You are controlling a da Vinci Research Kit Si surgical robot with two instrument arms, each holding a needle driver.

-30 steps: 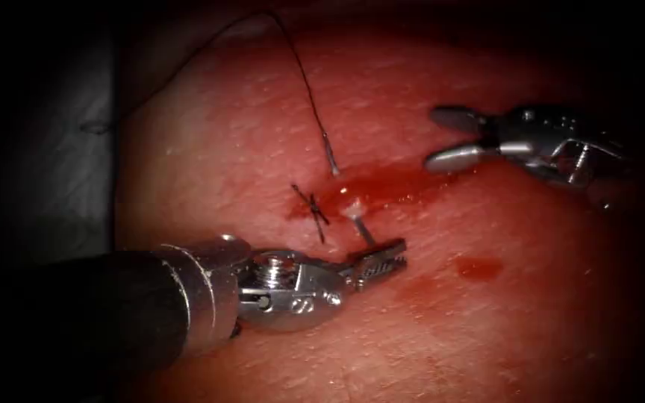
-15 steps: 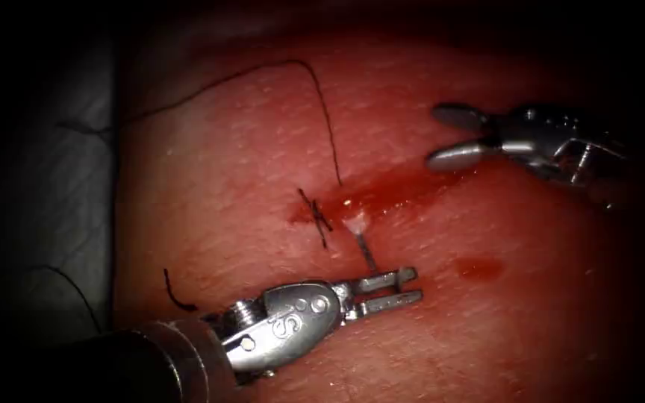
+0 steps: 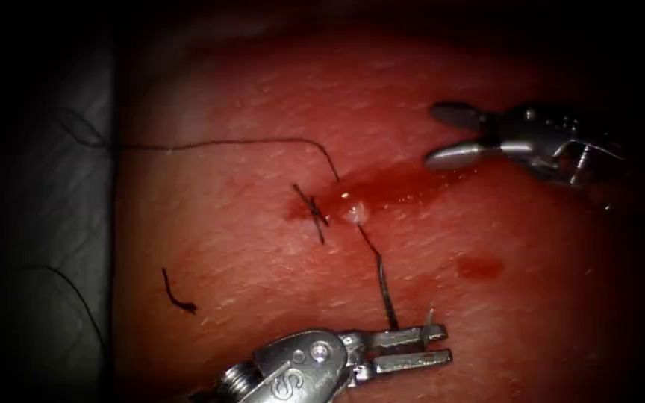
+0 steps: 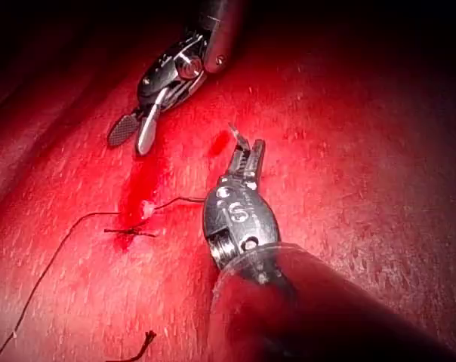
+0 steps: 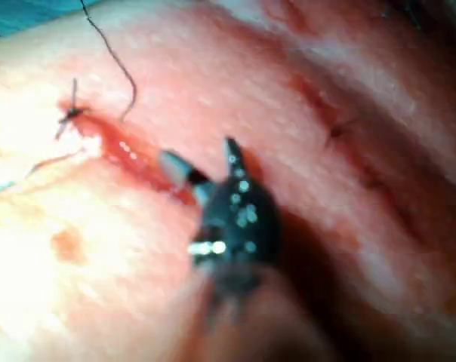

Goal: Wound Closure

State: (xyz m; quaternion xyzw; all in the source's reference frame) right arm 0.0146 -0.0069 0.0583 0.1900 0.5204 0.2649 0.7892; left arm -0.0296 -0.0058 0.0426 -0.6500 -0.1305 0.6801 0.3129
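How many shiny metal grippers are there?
2. The left gripper holds the needle below the cut; the right gripper is open beside its right end.

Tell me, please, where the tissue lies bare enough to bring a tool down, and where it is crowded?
Bare tissue lies right of the left tool, which holds the needle out of the tissue, below the open, empty right tool. Another patch lies between the thread and the cut thread end. Crowded: the finished stitch and red fluid at the cut.
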